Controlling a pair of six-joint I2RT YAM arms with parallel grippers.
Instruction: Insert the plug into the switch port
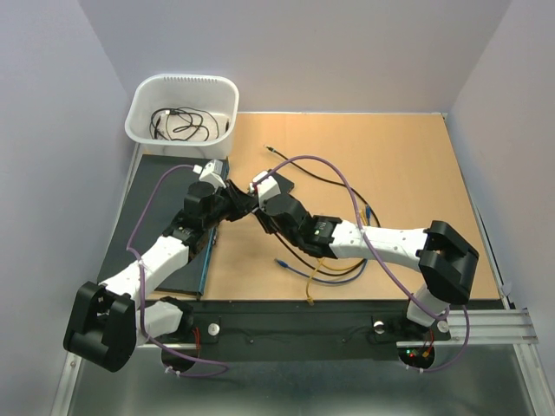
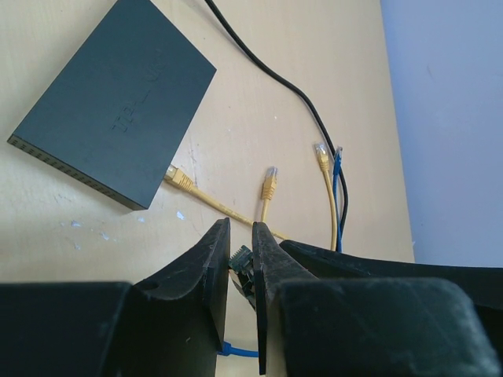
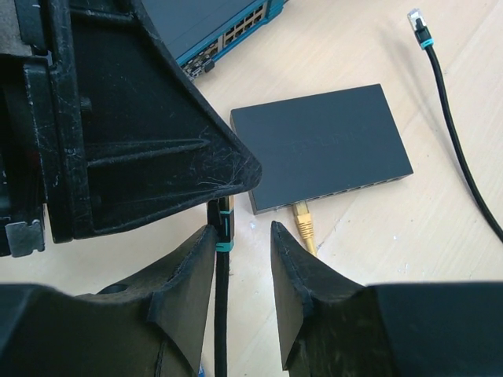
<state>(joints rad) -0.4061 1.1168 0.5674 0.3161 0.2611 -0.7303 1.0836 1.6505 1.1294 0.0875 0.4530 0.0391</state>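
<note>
Now: plug pinched in the left jaws, not yet in the switch box

The left jaws are closed on the plug (image 2: 241, 260), a dark connector with a teal band where it joins its black cable (image 3: 222, 314). In the left wrist view only its tip shows between the 2 fingers. The right jaws stand parted around that cable just below the plug. The cable runs along 1 finger and a clear gap separates it from the other, so they grip nothing. In the top view the 2 arms meet nose to nose over the middle of the worktop (image 1: 416, 165).

The switch box (image 3: 322, 141), flat, black and rectangular, lies on the worktop. Its row of ports (image 3: 354, 185) runs along the long edge that faces the right wrist camera. Toward the left end of that row, 1 port already holds a yellow plug (image 3: 303, 221), and its yellow cable trails back toward the arms. In the right wrist view the held plug sits just off the box's near left corner, beside the port edge but apart from it and in no port. It is raised well above the worktop.

In the left wrist view, 2 more yellow plugs (image 2: 269, 184) and a blue plug (image 2: 338, 157) lie loose to the right of the box. A second black cable (image 3: 452, 133) with its own teal-banded end lies beyond the box. A larger switch (image 3: 236, 25) with a blue edge sits behind the left jaws. A white bin (image 1: 139, 113) holding dark cables stands at the far left corner.
</note>
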